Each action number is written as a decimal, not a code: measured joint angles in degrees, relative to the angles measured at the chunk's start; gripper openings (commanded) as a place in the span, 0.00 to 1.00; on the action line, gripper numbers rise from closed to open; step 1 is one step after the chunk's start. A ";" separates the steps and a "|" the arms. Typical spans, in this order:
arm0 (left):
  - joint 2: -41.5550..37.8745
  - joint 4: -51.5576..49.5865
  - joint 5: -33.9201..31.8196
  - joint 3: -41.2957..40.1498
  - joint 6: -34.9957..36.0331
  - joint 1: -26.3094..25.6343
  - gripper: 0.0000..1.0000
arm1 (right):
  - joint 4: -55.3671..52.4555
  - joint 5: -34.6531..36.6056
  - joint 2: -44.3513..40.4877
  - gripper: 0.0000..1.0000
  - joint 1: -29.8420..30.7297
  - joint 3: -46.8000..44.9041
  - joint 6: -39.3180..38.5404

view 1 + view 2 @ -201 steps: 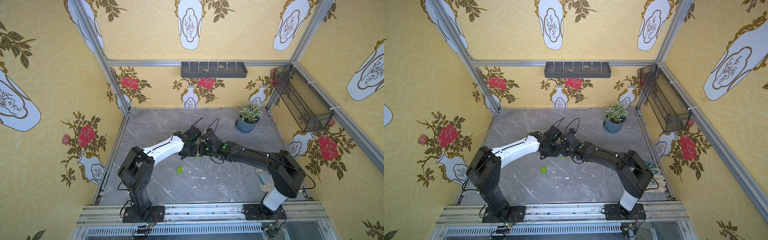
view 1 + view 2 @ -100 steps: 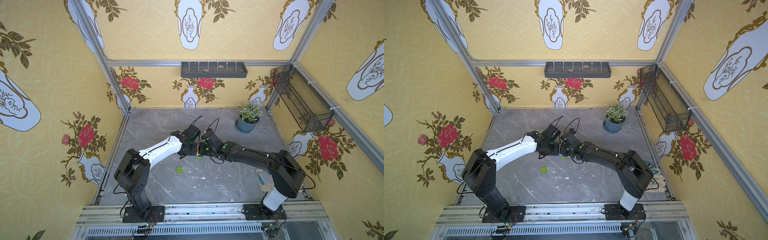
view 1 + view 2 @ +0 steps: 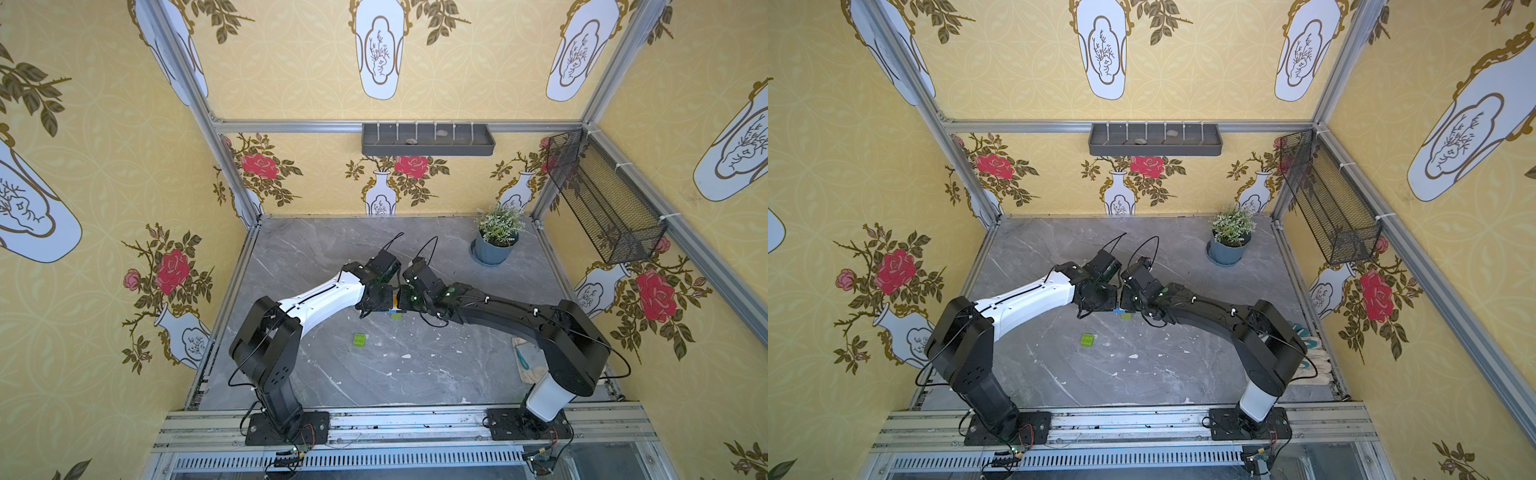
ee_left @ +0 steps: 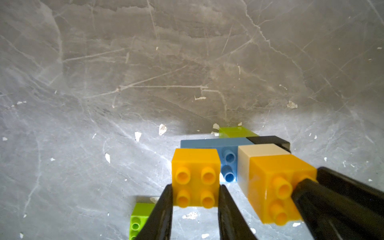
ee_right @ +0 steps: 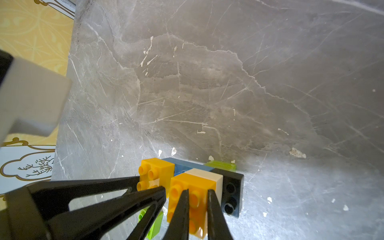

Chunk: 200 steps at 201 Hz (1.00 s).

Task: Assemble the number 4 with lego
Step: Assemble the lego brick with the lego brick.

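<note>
Two grippers, one cluster of bricks, right at the middle of the grey table [image 3: 374,374]! The number 4 [image 4: 243,166] sits between the tips of the two arms, and in both top views they hide nearly all of it.

Left gripper [image 4: 195,186] first: its black fingers press on opposite sides of a yellow brick [image 4: 195,162], jaws closed on it, studs facing the wrist camera. That brick is plugged onto one end of the blue bar [image 4: 207,143].

Over to the right gripper [image 5: 198,191]: jaws nearly together, pinching a row of studs on the second yellow brick [image 5: 195,181], which is plugged onto the white brick [image 5: 207,173]. The black brick [image 5: 230,187] touches the white one's side, and a green brick [image 5: 220,165] shows behind the bar. Between the two yellow bricks, two blue studs are bare.

And a loose green brick [image 3: 359,339] lies on the table near the left gripper, apart from the cluster, on the side toward the arm bases.
</note>
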 measured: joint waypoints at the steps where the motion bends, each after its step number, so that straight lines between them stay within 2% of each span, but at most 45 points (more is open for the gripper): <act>1: 0.00 0.00 0.00 0.00 0.00 0.00 0.30 | 0.00 0.00 0.00 0.14 0.00 0.00 0.00; 28: 0.02 0.07 0.04 -0.04 -0.02 -0.02 0.24 | 0.00 0.00 0.00 0.14 0.00 0.00 0.00; 200: 1.90 -0.66 1.11 3.04 0.04 0.00 0.21 | 0.00 -0.02 0.00 0.14 0.00 0.00 -0.02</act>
